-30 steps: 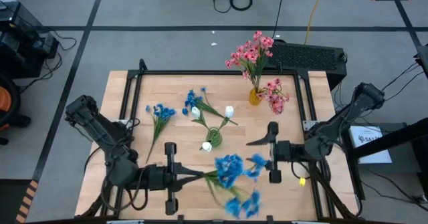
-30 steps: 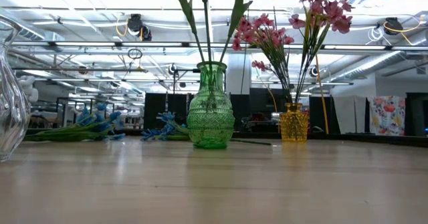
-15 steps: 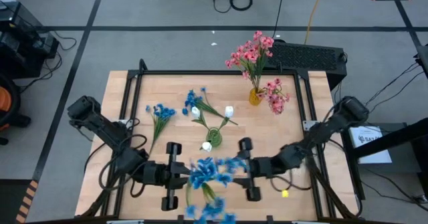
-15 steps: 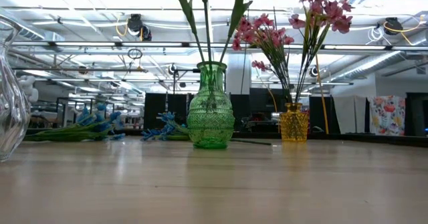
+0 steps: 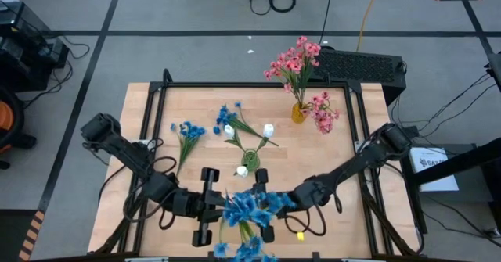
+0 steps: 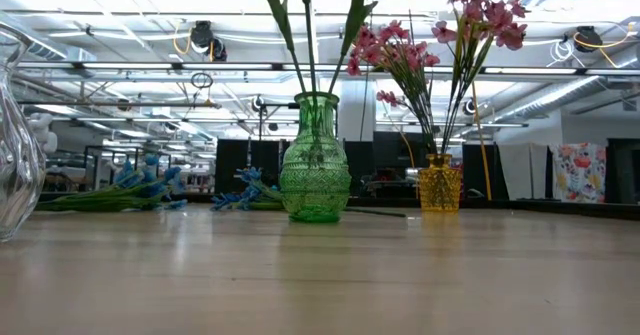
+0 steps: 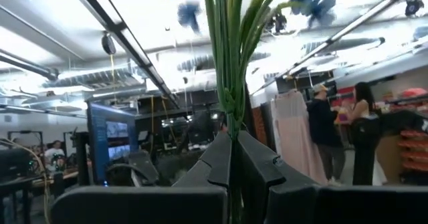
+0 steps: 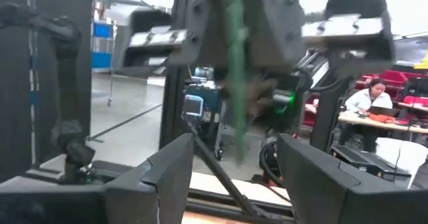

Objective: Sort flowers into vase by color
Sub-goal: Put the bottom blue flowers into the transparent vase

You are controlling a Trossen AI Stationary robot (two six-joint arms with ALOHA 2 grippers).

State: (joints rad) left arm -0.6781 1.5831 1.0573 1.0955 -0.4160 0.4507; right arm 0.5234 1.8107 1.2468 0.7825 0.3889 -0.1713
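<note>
Held flowers: a bunch of blue flowers on thin green stems, held up over the near edge of the table.
Left claw: shut tight on the green stems (the stems run straight up between its fingers).
Right claw: open, just beside the blue bunch, holding nothing.
Middle of the table: a green vase with white buds in it.
Loose flowers: more blue flowers lie flat on the wood, near the green vase.
Far side: a small yellow vase with pink flowers.
Table: light wood with a black frame.
Room: big hall with bright ceiling lights; people stand far off by racks.
</note>
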